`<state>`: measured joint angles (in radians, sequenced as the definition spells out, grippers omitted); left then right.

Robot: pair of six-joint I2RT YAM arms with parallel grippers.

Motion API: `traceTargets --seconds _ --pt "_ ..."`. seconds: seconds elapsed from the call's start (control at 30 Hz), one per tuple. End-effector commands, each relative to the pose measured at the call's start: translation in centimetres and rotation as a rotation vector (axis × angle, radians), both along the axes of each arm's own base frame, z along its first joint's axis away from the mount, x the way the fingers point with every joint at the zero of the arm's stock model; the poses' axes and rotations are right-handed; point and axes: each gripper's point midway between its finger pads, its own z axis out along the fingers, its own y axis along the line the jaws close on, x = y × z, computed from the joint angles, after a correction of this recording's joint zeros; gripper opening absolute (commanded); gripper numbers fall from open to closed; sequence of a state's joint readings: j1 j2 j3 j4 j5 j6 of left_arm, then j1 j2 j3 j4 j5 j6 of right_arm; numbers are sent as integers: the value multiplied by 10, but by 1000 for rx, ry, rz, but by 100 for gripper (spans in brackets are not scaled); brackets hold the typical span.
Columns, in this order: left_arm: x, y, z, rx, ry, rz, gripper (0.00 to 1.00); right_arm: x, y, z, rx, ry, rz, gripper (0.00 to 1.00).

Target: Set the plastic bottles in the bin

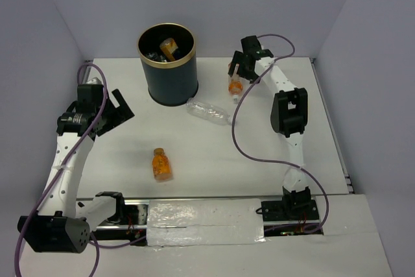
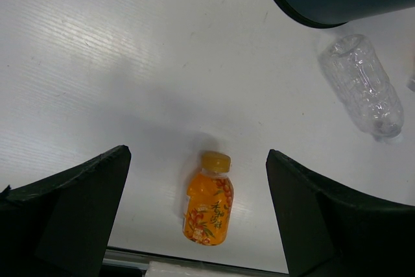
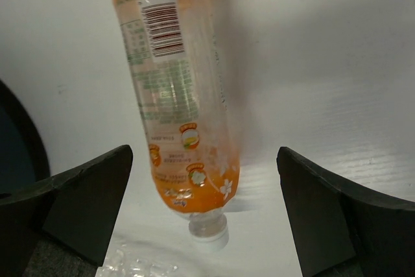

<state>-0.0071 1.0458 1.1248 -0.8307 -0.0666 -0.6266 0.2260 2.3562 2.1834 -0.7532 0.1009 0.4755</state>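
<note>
The dark bin point(image 1: 167, 72) with its gold rim stands at the back of the table, and bottles point(image 1: 169, 48) lie inside it. A small orange bottle point(image 1: 161, 164) lies in front, and a clear bottle point(image 1: 207, 111) lies beside the bin. My left gripper point(image 1: 120, 113) hovers open to the left. Its wrist view shows the orange bottle point(image 2: 209, 207) on the table between the fingers, untouched. My right gripper point(image 1: 238, 69) is open over an empty bottle with an orange-printed label point(image 3: 178, 95). Its white cap point(image 3: 209, 233) points towards the near side, and the fingers stand wide on either side without contact.
White walls close in the table at the back and both sides. The bin's wall point(image 3: 13, 147) is close to the left of the right gripper, and the clear bottle point(image 3: 133, 267) lies just in front of it. A taped strip point(image 1: 204, 222) runs along the near edge.
</note>
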Motion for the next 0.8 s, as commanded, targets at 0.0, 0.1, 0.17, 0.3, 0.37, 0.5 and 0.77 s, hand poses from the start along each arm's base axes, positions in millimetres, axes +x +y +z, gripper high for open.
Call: traceTargets --seconds 0.0,0.1,0.17,0.3,0.37,0.5,0.77 --pt "9 5 9 30 -34 0 99 10 -8 -2 -28 -23 -32 100" --pt "11 6 15 44 -72 -17 99 17 -3 -12 -10 -28 -13 100" --pt "13 8 20 56 -67 -14 99 24 -3 -11 -11 -46 -24 100" --pt "16 7 30 56 -62 -18 99 36 12 -29 41 -37 8 100" --pt "17 6 33 52 -90 -17 99 43 20 -32 80 -51 8 100" --pt "14 4 32 30 -91 -7 99 41 35 -43 114 -40 12 74" --pt "2 8 18 41 -71 14 99 7 33 87 99 -260 16 38"
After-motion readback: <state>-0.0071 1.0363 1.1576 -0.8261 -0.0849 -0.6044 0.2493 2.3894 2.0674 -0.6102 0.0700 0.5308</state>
